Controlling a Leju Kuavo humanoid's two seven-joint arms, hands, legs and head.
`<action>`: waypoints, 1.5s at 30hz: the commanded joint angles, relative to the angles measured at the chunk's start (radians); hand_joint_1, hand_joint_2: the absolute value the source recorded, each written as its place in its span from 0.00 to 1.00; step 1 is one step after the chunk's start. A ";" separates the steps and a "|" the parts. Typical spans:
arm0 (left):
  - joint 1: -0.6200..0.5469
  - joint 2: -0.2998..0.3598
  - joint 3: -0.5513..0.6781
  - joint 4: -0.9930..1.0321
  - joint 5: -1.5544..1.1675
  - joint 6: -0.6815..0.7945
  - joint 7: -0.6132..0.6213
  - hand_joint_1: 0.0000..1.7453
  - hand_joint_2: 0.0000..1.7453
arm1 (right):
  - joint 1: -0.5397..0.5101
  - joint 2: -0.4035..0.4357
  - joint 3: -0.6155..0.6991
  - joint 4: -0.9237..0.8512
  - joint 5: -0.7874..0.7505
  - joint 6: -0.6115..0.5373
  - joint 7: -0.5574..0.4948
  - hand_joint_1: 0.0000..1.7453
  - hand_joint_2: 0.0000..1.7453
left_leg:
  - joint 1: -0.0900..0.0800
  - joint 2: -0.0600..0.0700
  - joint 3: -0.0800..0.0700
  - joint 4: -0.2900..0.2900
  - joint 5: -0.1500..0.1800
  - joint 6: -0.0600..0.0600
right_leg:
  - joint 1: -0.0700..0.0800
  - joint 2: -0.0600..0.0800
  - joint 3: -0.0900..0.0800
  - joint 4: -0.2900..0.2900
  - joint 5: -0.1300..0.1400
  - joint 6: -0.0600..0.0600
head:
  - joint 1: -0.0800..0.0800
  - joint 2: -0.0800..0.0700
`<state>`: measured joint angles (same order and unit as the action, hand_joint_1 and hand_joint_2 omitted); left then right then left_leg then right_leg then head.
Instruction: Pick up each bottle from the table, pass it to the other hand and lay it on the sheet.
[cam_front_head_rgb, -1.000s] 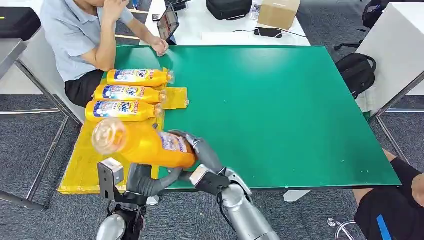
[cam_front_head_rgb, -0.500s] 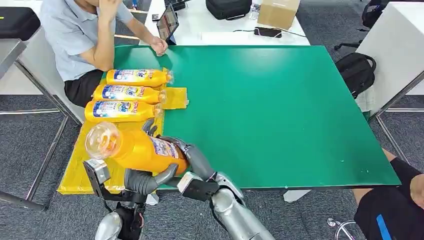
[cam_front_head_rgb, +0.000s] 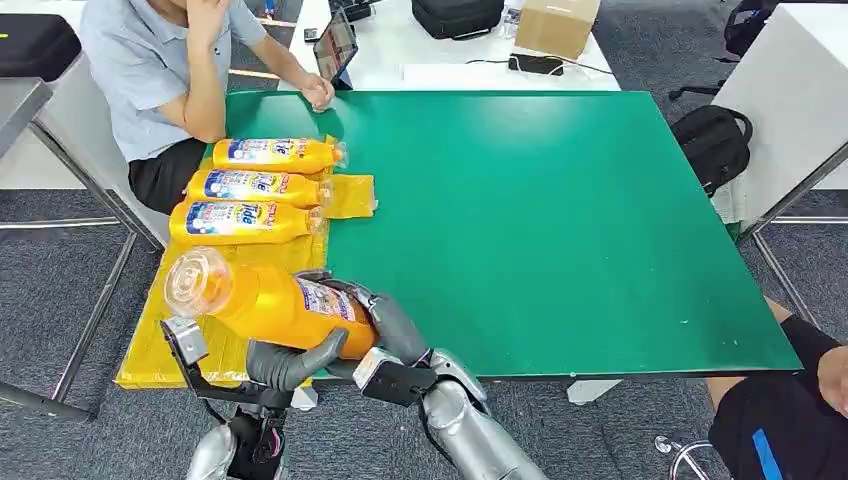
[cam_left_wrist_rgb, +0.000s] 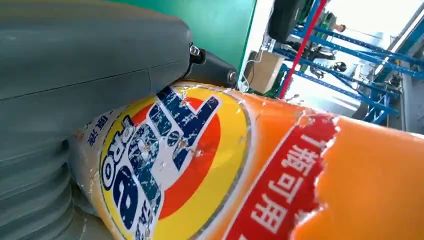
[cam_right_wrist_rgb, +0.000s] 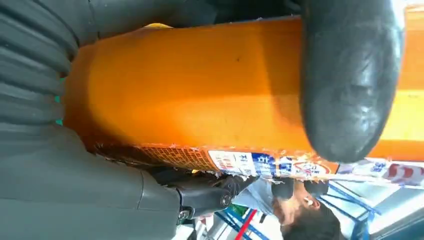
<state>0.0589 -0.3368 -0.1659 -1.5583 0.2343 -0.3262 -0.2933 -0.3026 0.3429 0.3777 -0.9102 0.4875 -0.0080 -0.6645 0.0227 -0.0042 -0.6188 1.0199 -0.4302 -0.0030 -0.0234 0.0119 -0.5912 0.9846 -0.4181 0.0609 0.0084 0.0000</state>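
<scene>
Orange bottle (cam_front_head_rgb: 270, 305) is off the desk, held roughly level at ~7 o'clock of the desk (cam_front_head_rgb: 560, 230), over the near part of the yellow sheet (cam_front_head_rgb: 165, 345); clear cap end points out toward 9 o'clock, base end at the hands. Three other bottles already lie on the sheet, side by side w/ caps toward 3 o'clock: far one (cam_front_head_rgb: 275, 154), middle one (cam_front_head_rgb: 255, 186), near one (cam_front_head_rgb: 240, 220), just beyond the held bottle at ~10–11 o'clock of desk. So judged: 3 done, 4th mid-handover, not yet laid down; no other bottles seen standing on the green top, so this looks like the last, tho I can't be sure. Left robot hand (cam_front_head_rgb: 290, 362) is cupped under the bottle from below, thumb and fingers wrapped up its side; left wrist view shows the label (cam_left_wrist_rgb: 165, 165) pressed right against its grey palm. Right robot hand (cam_front_head_rgb: 375, 315) is closed round the bottle's base-side half from the 3 o'clock side; right wrist view shows a dark finger (cam_right_wrist_rgb: 350, 80) curled over the orange body (cam_right_wrist_rgb: 200, 85). Both hands have hold of it, neither spread open. Left to do: right hand lets go, left lays bottle on sheet next to the near one. Person sits at the 10 o'clock corner (cam_front_head_rgb: 160, 80), arms clear of the bottles.
</scene>
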 joint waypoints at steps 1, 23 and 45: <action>-0.025 0.008 0.016 0.051 0.050 -0.018 0.024 1.00 1.00 | -0.008 0.006 0.095 0.117 -0.041 -0.013 -0.034 0.00 0.00 | 0.000 0.000 0.003 -0.001 -0.001 0.001 | 0.000 0.000 0.003 -0.001 -0.001 -0.002 | 0.000 0.000; -0.025 0.008 0.024 0.047 0.051 -0.015 0.024 1.00 1.00 | -0.005 0.006 0.102 0.108 -0.041 -0.020 -0.034 0.00 0.00 | 0.000 0.000 0.001 -0.001 0.000 0.001 | 0.000 -0.001 0.002 -0.001 0.000 -0.001 | 0.000 0.000; -0.148 0.107 0.476 -0.018 -0.371 0.253 0.080 1.00 1.00 | 0.067 -0.108 0.160 -0.171 -0.235 -0.210 -0.034 0.00 0.00 | 0.001 0.001 0.003 -0.002 0.000 0.001 | 0.001 0.000 0.003 -0.001 0.000 -0.003 | 0.001 0.000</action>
<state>0.0522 -0.2899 0.0101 -1.6266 0.0590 -0.1151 -0.2277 -0.2440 0.3040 0.5055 -1.0373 0.2548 -0.1977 -0.6649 0.0230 -0.0038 -0.6191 1.0197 -0.4301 -0.0032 -0.0231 0.0120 -0.5917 0.9849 -0.4181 0.0606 0.0092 0.0000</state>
